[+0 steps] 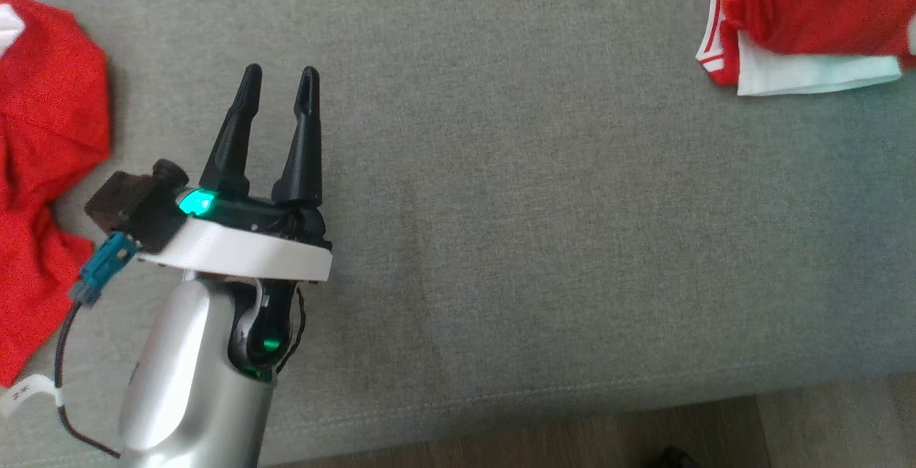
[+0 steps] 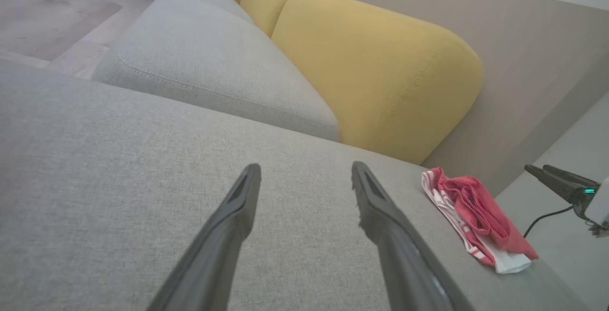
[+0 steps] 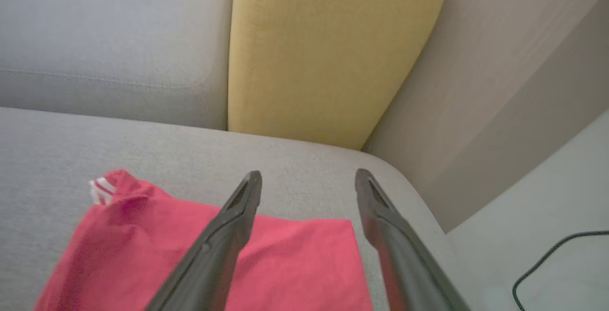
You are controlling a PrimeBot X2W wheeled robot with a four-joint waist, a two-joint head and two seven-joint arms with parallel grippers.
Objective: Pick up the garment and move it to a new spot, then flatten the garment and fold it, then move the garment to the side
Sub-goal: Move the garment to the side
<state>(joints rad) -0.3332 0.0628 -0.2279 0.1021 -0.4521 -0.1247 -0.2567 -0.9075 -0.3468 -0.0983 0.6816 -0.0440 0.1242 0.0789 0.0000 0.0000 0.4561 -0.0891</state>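
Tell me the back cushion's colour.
The back cushion is mustard yellow, clearest in the left wrist view.

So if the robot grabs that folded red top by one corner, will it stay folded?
Probably not. The folded garment is soft, wrinkled cloth lying in loose layers, so one corner lifted would likely let it flop open. It looks thin, so likely light. Pushed, it would probably bunch on the woven sofa cushion rather than slide.

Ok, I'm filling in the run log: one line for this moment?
left gripper: jaws open, over cushion | right gripper: jaws open, by folded garment | red pile: far left
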